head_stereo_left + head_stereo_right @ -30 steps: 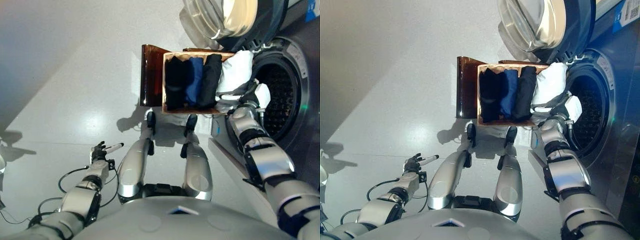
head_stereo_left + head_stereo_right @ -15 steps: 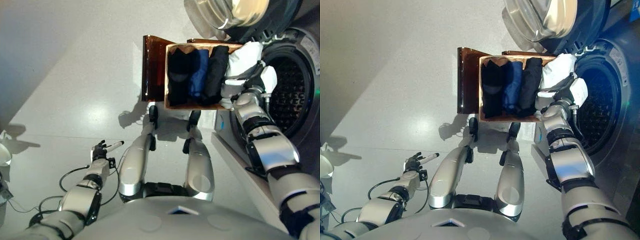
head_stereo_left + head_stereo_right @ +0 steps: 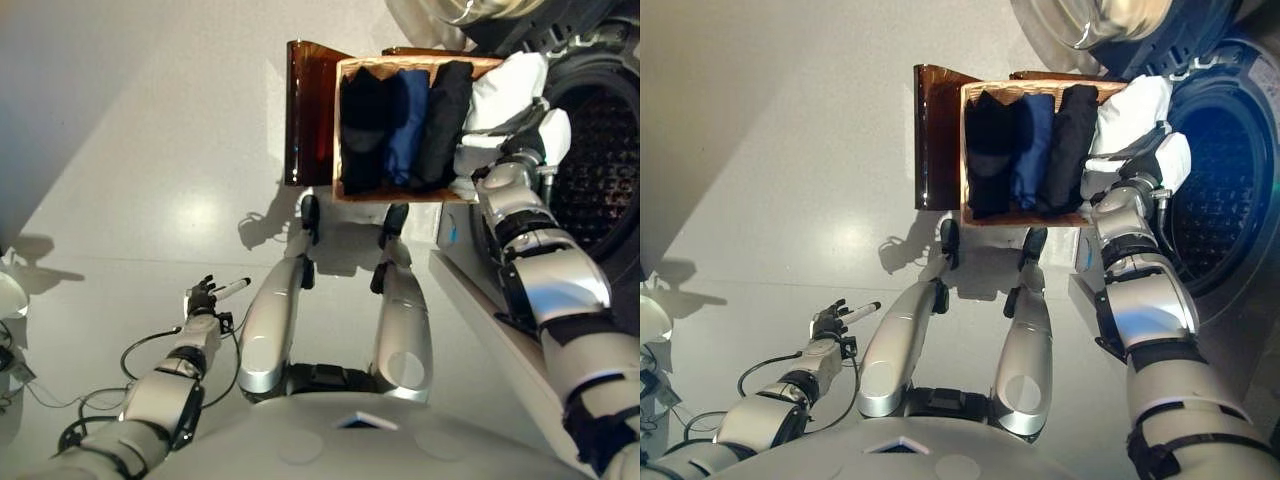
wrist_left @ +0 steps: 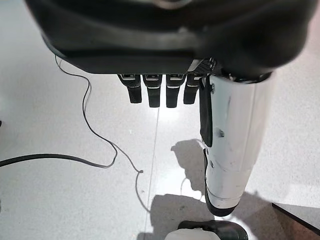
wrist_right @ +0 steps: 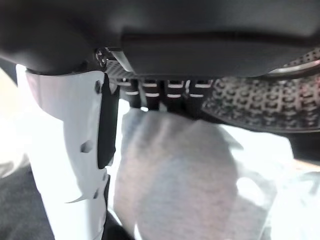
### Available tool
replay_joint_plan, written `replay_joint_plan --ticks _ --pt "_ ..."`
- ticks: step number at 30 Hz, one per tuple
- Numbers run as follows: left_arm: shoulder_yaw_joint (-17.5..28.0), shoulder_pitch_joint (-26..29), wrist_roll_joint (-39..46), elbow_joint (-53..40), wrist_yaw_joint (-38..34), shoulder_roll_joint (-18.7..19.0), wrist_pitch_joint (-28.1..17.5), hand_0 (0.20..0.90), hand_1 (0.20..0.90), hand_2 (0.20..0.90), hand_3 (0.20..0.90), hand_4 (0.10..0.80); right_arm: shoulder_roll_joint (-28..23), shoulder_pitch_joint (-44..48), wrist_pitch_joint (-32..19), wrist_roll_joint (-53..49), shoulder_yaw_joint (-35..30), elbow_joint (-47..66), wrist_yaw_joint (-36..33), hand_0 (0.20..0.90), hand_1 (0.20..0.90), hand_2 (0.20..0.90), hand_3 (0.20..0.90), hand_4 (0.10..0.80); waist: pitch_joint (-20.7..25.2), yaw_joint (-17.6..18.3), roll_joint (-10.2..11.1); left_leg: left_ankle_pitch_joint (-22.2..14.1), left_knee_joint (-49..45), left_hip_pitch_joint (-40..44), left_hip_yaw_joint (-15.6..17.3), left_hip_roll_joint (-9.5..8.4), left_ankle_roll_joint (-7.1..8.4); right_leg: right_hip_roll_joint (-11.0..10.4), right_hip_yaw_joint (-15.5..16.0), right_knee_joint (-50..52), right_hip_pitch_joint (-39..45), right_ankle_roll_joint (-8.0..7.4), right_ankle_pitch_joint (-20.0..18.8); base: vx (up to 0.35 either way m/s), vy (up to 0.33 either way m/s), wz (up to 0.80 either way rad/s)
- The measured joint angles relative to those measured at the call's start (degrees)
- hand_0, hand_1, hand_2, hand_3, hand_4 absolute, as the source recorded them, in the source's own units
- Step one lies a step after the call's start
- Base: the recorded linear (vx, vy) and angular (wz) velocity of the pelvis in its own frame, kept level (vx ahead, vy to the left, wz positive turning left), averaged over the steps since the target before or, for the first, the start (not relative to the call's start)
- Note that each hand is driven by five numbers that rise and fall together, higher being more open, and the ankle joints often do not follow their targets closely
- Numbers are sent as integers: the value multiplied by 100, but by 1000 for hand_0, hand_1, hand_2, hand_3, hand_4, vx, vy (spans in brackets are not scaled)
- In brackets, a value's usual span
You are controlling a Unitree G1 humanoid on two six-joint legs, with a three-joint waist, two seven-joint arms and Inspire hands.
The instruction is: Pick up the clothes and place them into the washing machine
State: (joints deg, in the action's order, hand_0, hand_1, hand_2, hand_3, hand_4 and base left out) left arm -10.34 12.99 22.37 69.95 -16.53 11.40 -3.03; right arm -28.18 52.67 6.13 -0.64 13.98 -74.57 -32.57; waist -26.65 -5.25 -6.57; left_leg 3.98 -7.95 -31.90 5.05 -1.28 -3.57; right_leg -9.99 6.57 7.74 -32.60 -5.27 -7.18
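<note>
A laundry run under way, the robot standing over a basket beside an open washer. On the far side, the left robot hand (image 3: 205, 298) is hanging idle over the bare floor, well apart from the work, its fingers relaxed and holding nothing.

Ahead, a brown stand (image 3: 303, 110) is sitting just beside the wicker basket (image 3: 339, 130), which is carrying four folded items in a row: a black piece (image 3: 362, 125), a blue piece (image 3: 405, 125), a dark piece (image 3: 442, 120) and, nearest the machine, a white garment (image 3: 505, 90). The right robot hand (image 3: 540, 140) is reaching into that end of the basket and resting against the white garment; the wrist view shows pale cloth (image 5: 175, 175) pressed up under the fingers (image 5: 150, 95) and beside the white-covered thumb (image 5: 70, 130), but whether they are closing on it cannot be told.

The step in hand looks to be the first pick: taking the white garment, with the three darker pieces not yet touched. The next move likely calls for a firm hold on the cloth, a lift clear of the basket rim, and a short swing across into the drum (image 3: 600, 160), which is gaping open just beyond the hand.

The washer door (image 3: 1110, 20) is hanging open above the basket's far edge, and the drum's rim (image 3: 1200, 90) is lying close to the wrist; either could catch a trailing fold as the garment travels.
</note>
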Motion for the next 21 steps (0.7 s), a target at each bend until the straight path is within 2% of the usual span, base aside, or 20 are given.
replay_joint_plan --ticks 6,12,21 --pt "-6 -2 64 -57 2 -2 -5 900 900 900 900 800 -111 154 5 -93 4 -110 -7 900 900 900 900 800 -34 -21 -48 23 -40 -105 -6 -59 -12 -64 -84 277 -215 -15 134 -12 -1 2" --pt "-210 1 140 -96 5 3 -118 900 900 900 900 800 -209 336 1 -207 10 -120 -5 900 900 900 900 800 -70 -29 -45 18 -215 -387 0 -58 -21 -78 -108 465 -509 -10 168 9 -1 2" --pt "-205 -1 221 -272 8 6 -117 900 900 900 900 800 -218 368 -102 -208 21 -109 24 900 900 900 900 800 -73 -14 -43 20 -317 -523 1 -56 -24 -89 -145 677 -697 12 218 6 -1 0"
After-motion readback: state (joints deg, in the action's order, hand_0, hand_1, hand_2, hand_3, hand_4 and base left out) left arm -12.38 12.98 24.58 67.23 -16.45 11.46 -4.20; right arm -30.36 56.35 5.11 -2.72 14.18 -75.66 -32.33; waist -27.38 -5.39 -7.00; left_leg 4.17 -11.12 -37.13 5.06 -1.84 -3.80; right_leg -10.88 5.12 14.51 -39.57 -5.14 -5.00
